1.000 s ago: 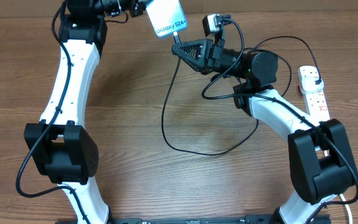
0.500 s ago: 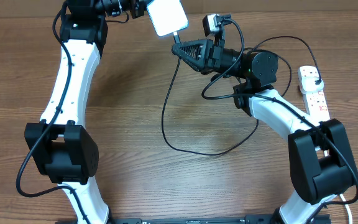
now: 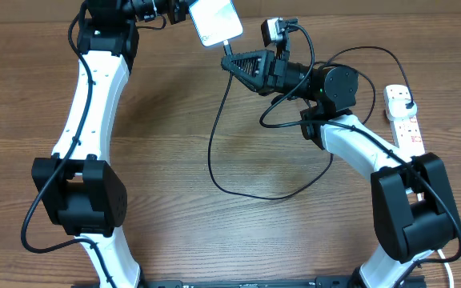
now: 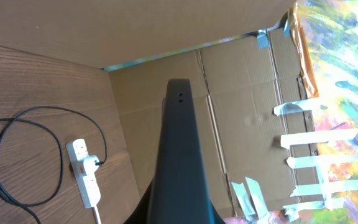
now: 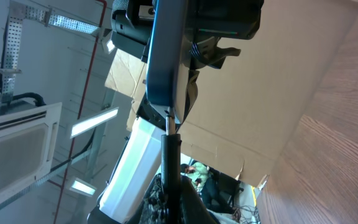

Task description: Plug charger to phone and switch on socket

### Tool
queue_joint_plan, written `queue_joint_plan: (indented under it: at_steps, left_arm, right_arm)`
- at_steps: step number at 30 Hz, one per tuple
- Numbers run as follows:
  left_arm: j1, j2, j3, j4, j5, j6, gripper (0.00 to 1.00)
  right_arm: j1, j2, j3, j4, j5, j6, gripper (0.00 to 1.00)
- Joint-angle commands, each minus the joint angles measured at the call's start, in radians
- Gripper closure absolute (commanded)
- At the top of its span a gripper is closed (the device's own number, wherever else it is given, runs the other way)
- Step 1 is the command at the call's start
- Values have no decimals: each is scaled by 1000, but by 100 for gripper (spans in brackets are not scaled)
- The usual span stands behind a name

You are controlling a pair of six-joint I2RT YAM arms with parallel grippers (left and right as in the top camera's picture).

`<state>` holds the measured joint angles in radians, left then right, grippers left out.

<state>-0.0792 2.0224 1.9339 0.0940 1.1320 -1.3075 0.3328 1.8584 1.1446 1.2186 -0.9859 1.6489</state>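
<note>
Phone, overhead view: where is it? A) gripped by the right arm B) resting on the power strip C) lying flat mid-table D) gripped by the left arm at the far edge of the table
D: the phone sits in the left gripper at the top of the overhead view, while the right gripper holds the charger tip at its lower edge.
</note>
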Motion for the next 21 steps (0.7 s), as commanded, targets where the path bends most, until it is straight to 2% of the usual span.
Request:
queue_joint_plan:
  at_steps: [1, 21]
  left_arm:
    - [-15, 2, 13, 8, 18, -16, 96]
    - [-38, 2, 13, 13, 42, -16, 96]
  right_arm:
    - [-3, 1, 14, 6, 21, 5, 96]
    - [-3, 1, 14, 0, 21, 5, 96]
